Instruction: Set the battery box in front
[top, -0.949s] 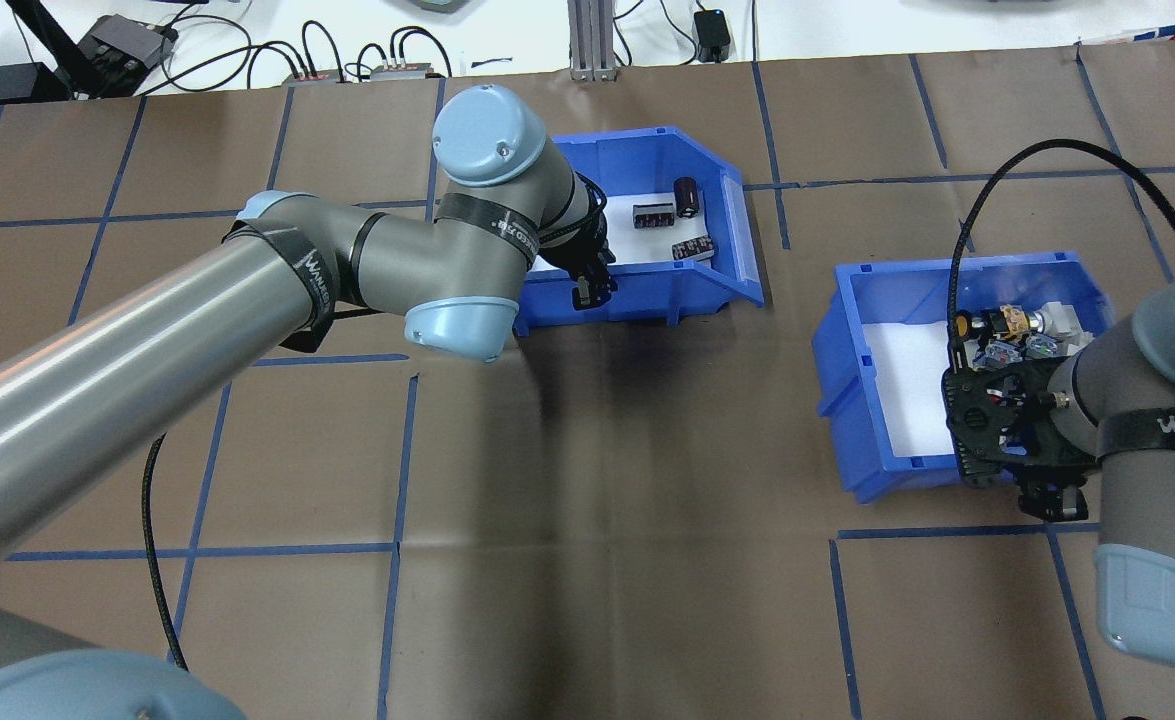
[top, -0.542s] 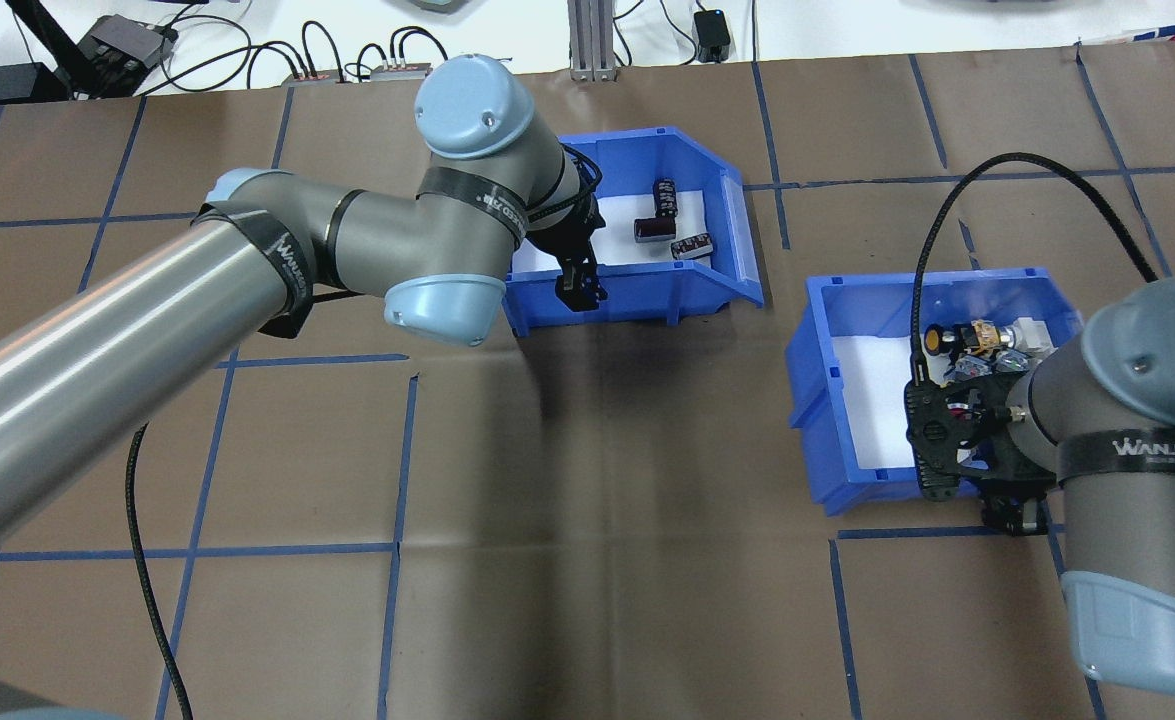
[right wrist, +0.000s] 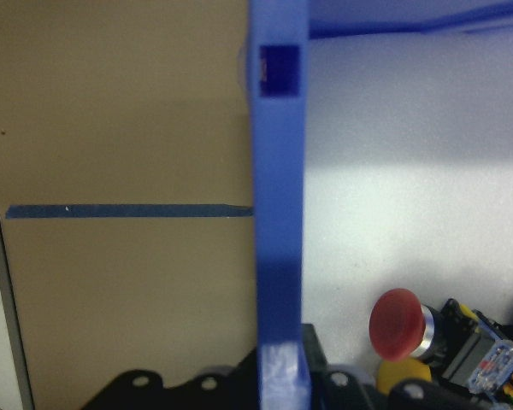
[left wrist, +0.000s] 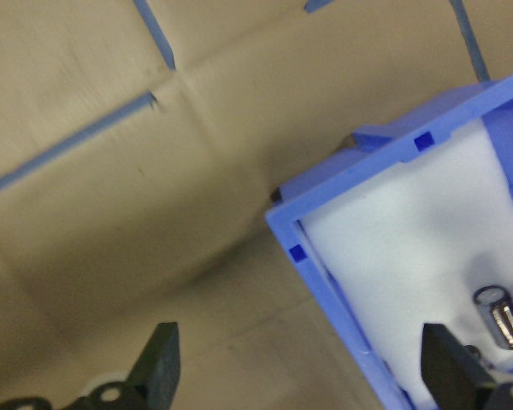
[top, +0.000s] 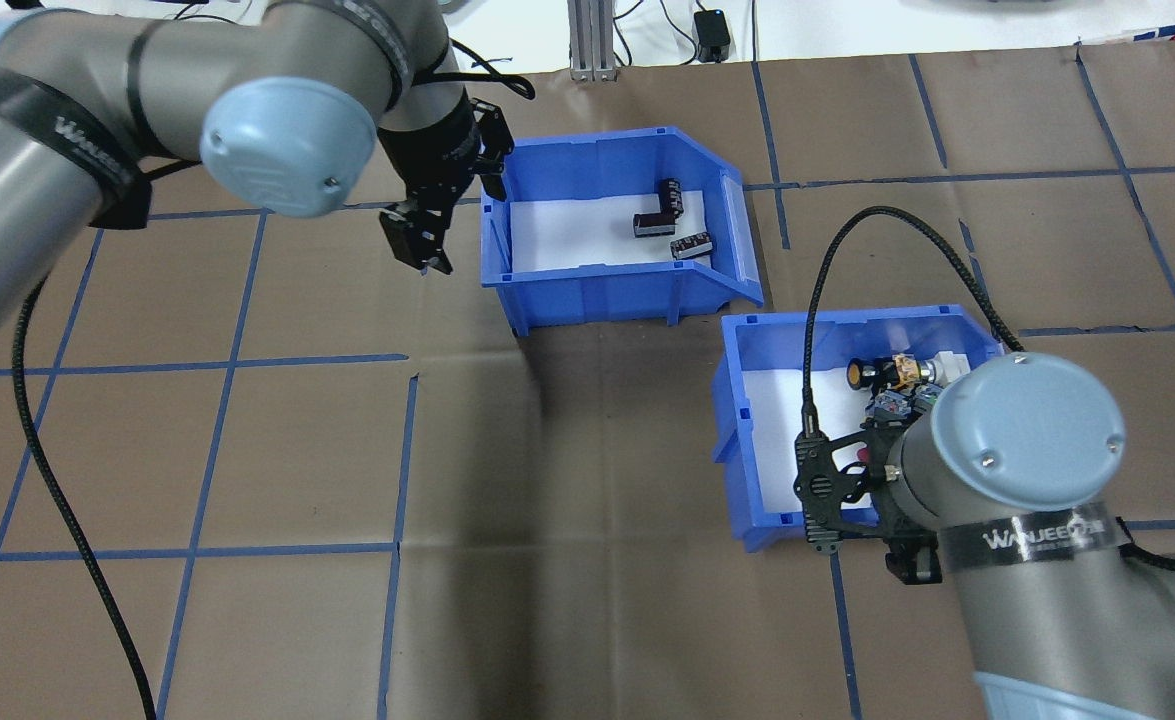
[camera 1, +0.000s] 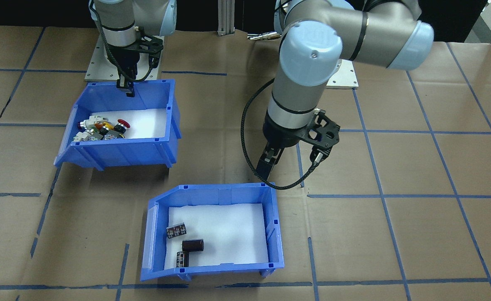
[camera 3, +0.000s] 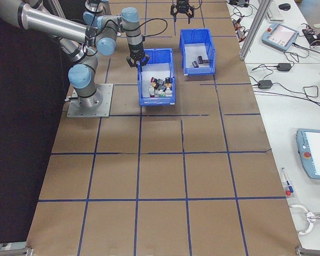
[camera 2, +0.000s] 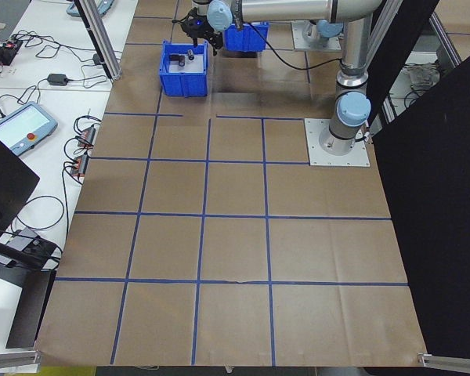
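Note:
The battery box [top: 597, 290] is a blue bin with a white liner and a few dark cells [top: 662, 215], standing at the far middle of the table. My left gripper [top: 417, 245] hangs just outside its left end wall, open and holding nothing. In the left wrist view the box corner [left wrist: 342, 282] lies between the spread fingers. Another blue bin [top: 737, 400] with colourful push-button switches sits to the right and nearer me. My right gripper [camera 1: 125, 88] is shut on that bin's near wall.
Brown paper with blue tape lines covers the table [top: 587, 520]. The two bins stand close, corner to corner. Cables and small boxes [top: 712, 35] lie beyond the far edge. My left arm's black cable [top: 57, 500] hangs over the left side.
My left gripper rose from the battery box's near wall and moved out to the left of the box. My right gripper dragged the switch bin left and nearer me.

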Robot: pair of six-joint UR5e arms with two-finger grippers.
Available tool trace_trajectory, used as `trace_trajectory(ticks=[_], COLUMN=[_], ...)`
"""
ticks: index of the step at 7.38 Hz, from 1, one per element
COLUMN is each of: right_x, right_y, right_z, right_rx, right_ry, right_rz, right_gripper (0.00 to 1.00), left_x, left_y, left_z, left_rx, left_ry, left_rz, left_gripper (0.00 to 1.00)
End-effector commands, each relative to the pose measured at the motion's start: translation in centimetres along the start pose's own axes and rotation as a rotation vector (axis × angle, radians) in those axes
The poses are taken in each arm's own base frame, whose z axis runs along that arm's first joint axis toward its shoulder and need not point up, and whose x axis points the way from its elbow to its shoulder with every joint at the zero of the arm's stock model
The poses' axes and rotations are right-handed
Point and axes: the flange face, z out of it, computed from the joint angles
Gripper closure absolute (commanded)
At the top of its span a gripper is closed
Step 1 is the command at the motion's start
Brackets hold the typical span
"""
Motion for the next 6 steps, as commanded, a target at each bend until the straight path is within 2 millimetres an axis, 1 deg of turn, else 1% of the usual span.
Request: trace_trajectory(ticks=[1, 2, 3, 4, 5, 6], right_x=[-2.4, -3.1, -3.4, -3.3, -2.9, -2.1], right_y=[-4.0, -5.2, -6.4, -7.6, -9.3, -11.7], right_z=[-0.6, -0.7, -1.1, -1.0, -1.0, -1.5], right_rx=[0.013, 0.014, 0.021, 0.017, 0.014, -0.018], right_ry=[0.017, 0.019, 0.029, 0.019, 0.010, 0.020], right_rz=[0.000, 0.012, -0.003, 0.003, 0.004, 0.000], right_gripper=[1.00, 1.00, 1.00, 1.00, 1.00, 1.00], left_x=[-5.2, -7.2, -7.9, -8.1, -8.7, -8.8], left_y=[-4.1, -6.8, -7.8, -7.6, -7.1, -7.2], left_z=[-4.7, -6.2, -5.9, -6.8, -7.2, -7.3], left_rx=[-0.031, -0.011, -0.009, 0.008, 0.004, 0.006], left_ry=[-0.030, -0.012, -0.009, -0.002, -0.005, -0.006], left_rz=[0.430, 0.662, 0.865, 0.957, 1.003, 1.011], left_gripper=[0.01, 0.01, 0.01, 0.01, 0.00, 0.00])
